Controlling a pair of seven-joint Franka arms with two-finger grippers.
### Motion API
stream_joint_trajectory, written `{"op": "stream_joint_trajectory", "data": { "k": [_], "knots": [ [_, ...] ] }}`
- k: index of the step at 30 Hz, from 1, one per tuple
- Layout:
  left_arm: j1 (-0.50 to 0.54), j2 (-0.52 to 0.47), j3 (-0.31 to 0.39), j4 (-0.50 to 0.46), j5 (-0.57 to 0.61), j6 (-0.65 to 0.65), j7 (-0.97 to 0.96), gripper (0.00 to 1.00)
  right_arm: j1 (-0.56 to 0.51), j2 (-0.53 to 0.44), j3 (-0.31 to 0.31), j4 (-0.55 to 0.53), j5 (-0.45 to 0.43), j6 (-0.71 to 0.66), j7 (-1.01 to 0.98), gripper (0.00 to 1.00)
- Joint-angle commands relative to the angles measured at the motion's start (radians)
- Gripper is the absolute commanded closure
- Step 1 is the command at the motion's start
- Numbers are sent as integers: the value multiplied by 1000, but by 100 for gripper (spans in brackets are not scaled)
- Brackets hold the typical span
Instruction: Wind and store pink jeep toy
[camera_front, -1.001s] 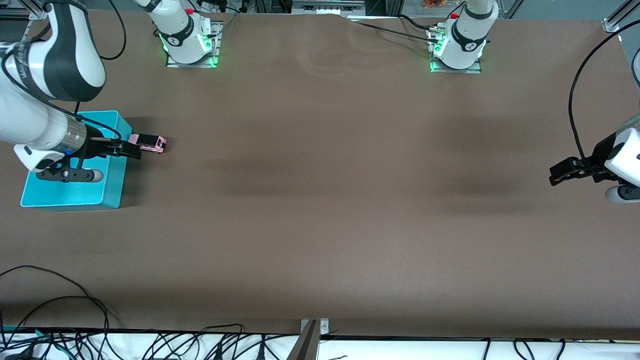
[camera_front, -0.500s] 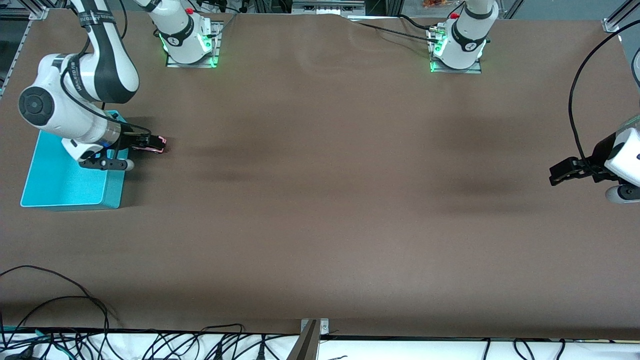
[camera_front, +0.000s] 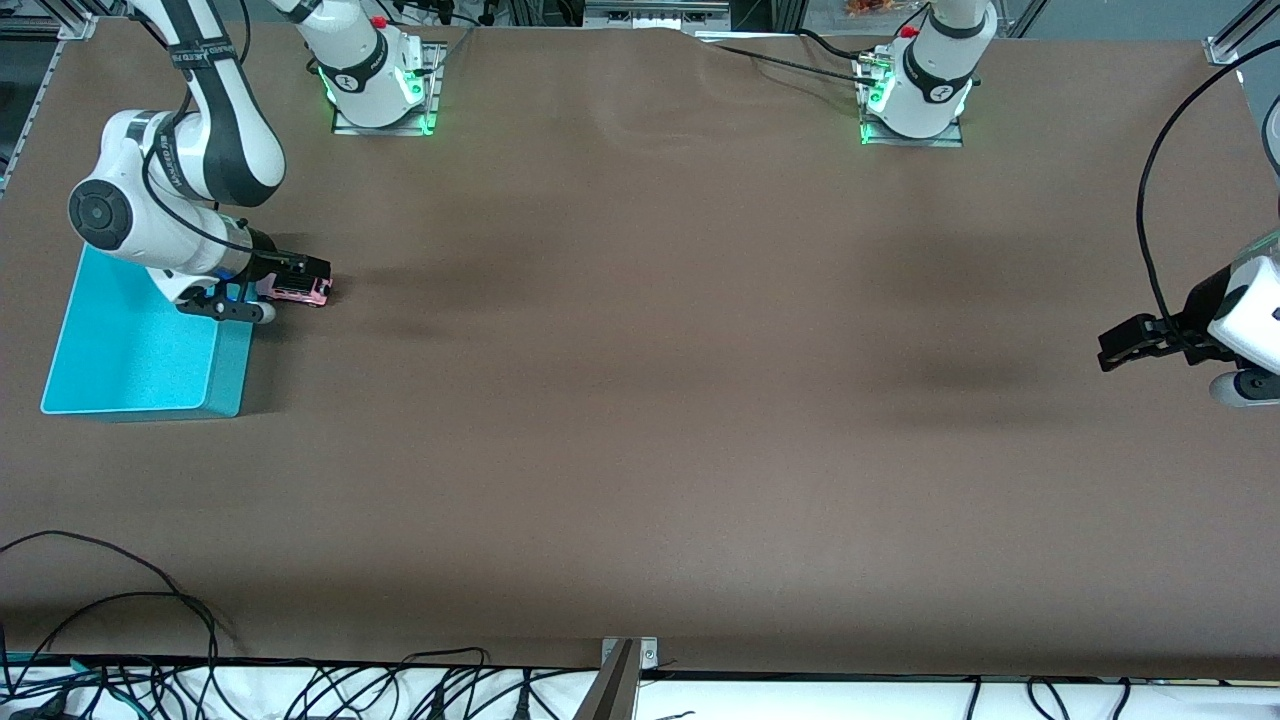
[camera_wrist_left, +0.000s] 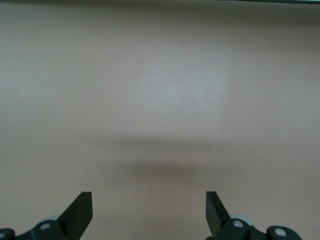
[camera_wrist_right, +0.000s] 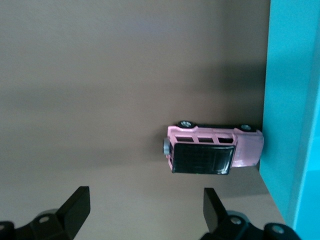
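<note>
The pink jeep toy (camera_front: 304, 291) (camera_wrist_right: 215, 147), light pink with a black roof, stands on its wheels on the brown table. One end sits right against the outer wall of the turquoise bin (camera_front: 130, 350) (camera_wrist_right: 290, 100). My right gripper (camera_front: 303, 270) (camera_wrist_right: 146, 202) is still well above the jeep and is open. In the right wrist view the jeep lies ahead of the fingertips, not between them. My left gripper (camera_front: 1112, 350) (camera_wrist_left: 149, 205) waits open over bare table at the left arm's end, holding nothing.
The two arm bases (camera_front: 378, 90) (camera_front: 915, 95) stand along the table's edge farthest from the front camera. Loose cables (camera_front: 150, 600) lie at the nearest edge. A black cable (camera_front: 1150, 200) loops by the left arm.
The right arm has swung off the bin, and its gripper now hangs over the jeep. The jeep and the left arm have not moved.
</note>
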Motion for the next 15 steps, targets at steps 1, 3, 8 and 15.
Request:
{"op": "stream_joint_trajectory", "data": {
  "k": [1,3,8,15],
  "knots": [
    [7,-25,-1,-23,-24,-2,21,0,-7,-42,10,-92,-58,74,172,0],
    [7,-25,-1,-23,-24,-4,21,0,-7,-43,10,-96,-79,73,213,0],
    [7,-24,-1,-23,-24,-2,21,0,-8,-57,10,-98,-102,65,408,0],
    [7,-24,-1,-23,-24,-4,21,0,-8,-54,10,-99,-199,91,680,0]
  ]
}}
